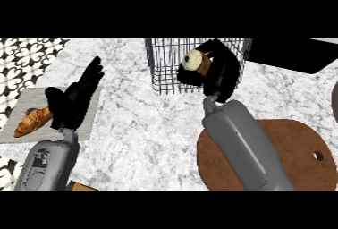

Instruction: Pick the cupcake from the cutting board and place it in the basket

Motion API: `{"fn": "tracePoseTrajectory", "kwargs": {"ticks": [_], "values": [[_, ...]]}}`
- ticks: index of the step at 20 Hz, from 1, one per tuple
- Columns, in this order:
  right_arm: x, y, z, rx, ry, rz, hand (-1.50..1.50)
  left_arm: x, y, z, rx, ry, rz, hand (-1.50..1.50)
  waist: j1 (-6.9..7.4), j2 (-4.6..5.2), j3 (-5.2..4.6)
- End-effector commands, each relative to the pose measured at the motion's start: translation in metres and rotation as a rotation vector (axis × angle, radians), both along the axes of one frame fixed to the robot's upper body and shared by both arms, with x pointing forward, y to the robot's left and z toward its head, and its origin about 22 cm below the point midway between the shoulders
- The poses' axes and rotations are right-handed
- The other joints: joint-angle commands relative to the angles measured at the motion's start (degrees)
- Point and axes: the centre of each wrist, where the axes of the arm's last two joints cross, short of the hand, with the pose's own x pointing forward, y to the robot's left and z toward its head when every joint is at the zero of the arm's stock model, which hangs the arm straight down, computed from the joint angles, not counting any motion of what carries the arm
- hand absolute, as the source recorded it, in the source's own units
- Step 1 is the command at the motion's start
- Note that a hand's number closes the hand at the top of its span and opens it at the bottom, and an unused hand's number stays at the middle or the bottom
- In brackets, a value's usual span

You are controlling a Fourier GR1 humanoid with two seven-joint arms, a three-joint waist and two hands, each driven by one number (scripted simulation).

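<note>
cutting board [300, 147] partly under right forearm, basket [168, 67] top cropped

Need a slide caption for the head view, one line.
Right hand holds the cupcake over the wire basket; left hand rests open near a croissant.

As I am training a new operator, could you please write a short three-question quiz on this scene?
1. True or false: the cupcake lies on the cutting board.
2. What lies on the grey mat at the left?
3. Which hand is open? A: left hand. B: right hand.

Key: 1. False: the right hand holds it over the wire basket. 2. A croissant. 3. A.
</note>
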Motion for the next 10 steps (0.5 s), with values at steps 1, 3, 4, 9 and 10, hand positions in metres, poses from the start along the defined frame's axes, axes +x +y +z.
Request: {"fn": "tracePoseTrajectory", "kwargs": {"ticks": [1,3,4,9,10], "values": [[0.016,0.015,0.021,0.06,-0.045,-0.104,1.5,0.002,-0.004,0.0,-0.004,0.01,-0.01,0.0,0.39,-0.08,-0.16],[0.022,0.019,0.035,0.073,-0.092,-0.135,1.5,0.003,-0.003,0.0,0.003,0.008,-0.004,0.0,0.27,-0.13,-0.19],[0.025,0.022,0.043,0.084,-0.115,-0.147,1.5,0.005,-0.006,0.0,0.008,0.01,0.003,0.0,-0.41,-0.05,-0.13],[0.043,0.03,0.064,0.077,-0.141,-0.23,1.5,0.004,-0.004,-0.002,0.005,0.012,0.011,0.0,-0.34,-0.11,-0.21],[0.046,0.031,0.067,0.069,-0.134,-0.246,1.5,0.006,-0.002,-0.001,0.01,0.007,0.003,0.0,-0.67,0.14,-0.27]]}}
